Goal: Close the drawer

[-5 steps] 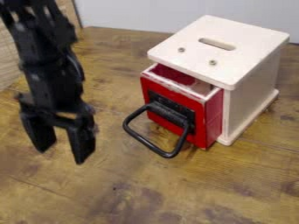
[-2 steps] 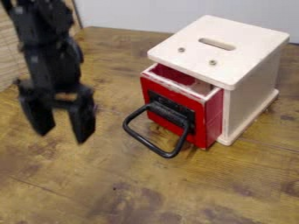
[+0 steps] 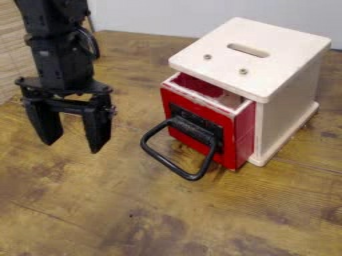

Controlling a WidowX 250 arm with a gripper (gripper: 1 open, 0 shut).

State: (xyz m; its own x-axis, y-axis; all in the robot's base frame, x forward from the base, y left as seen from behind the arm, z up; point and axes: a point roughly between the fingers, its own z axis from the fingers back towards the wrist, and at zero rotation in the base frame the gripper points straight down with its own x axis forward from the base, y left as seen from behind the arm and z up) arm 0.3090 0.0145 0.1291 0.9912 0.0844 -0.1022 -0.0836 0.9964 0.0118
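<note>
While I hang over the tabletop: my gripper (image 3: 67, 135) points straight down, left of the drawer (image 3: 203, 125) and well apart from it.
Fingers: my two black fingers (image 3: 96, 128) stand spread wide, with bare wood showing between them; they hold nothing and touch nothing.
Arm: my black arm (image 3: 56, 45) rises from the gripper to the top left corner of the view, with a cable running along it.
Drawer, place: it sits in the left face of the cream-white cabinet (image 3: 274, 75), right of centre in the view.
Drawer, state: it is pulled partly out, so that a strip of its light top edge and a slice of its red inside show under the cabinet's overhanging top.
Drawer, front: bright red with a black panel in the middle.
Handle: a large black loop handle (image 3: 170, 152) hangs from the black panel and slants down toward the tabletop, its far end nearest to my fingers but not touching them.
Cabinet: boxy, standing upright on the tabletop, turned at an angle to the camera; its top carries a long slot (image 3: 247, 49) and two small dark dots near the front edge.
Tabletop: worn brown wood (image 3: 160, 220) with pale scuffs, bare in front of the drawer and under my gripper.
Background: a pale wall runs behind the tabletop's far edge.
</note>
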